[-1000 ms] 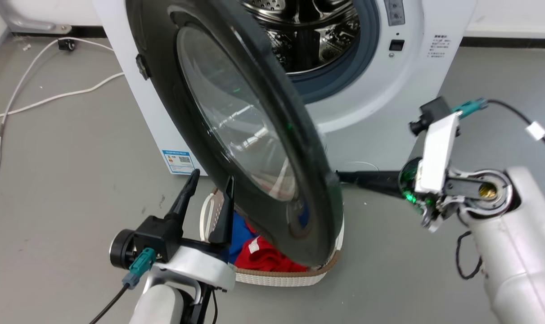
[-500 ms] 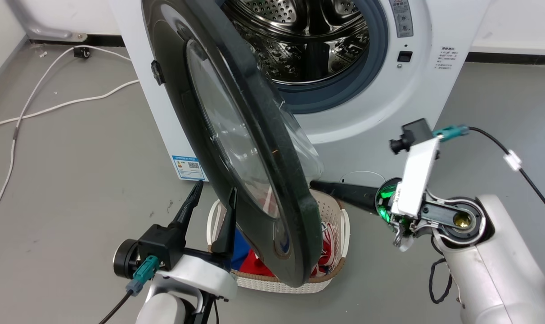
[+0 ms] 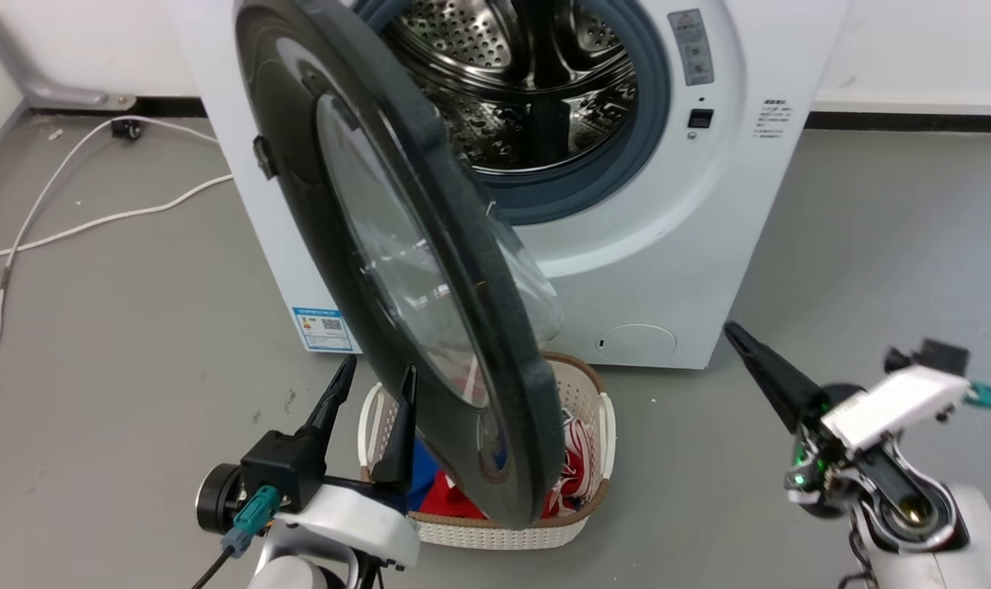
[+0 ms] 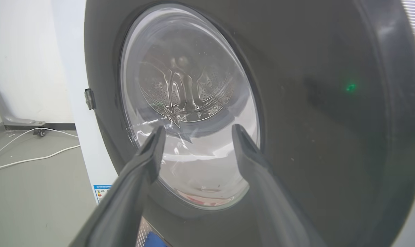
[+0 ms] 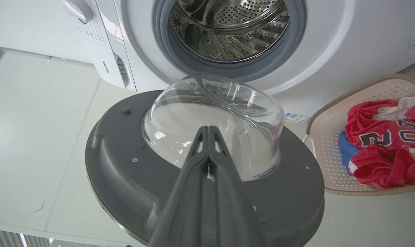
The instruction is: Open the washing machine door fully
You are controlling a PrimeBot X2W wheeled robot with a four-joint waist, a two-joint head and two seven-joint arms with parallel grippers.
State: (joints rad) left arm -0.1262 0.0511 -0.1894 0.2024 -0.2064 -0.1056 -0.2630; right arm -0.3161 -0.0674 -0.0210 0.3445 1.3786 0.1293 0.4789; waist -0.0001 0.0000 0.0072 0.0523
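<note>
The washing machine door [image 3: 299, 204] is a glossy black round disc hinged at its left, standing swung out from the white machine [image 3: 667, 270] with its edge towards me. Its outer face [image 4: 313, 120] shows in the left wrist view, its inner side [image 5: 125, 164] with the clear glass bowl [image 5: 214, 113] in the right wrist view. My left gripper [image 3: 372, 393] is open just in front of the door's outer face, fingers [image 4: 152, 151] apart and holding nothing. My right gripper [image 3: 732, 331] is shut and empty, off to the right and apart from the door.
The steel drum [image 3: 528, 90] is exposed inside its grey rubber ring. A pale laundry basket [image 3: 503, 536] with red and blue clothes sits on the floor under the door's lower edge. White cables [image 3: 94, 221] lie on the grey floor at left.
The door has swung further out from the machine. My right gripper, which was at the door's edge, has drawn back to the right, away from it. The camera has shifted.
</note>
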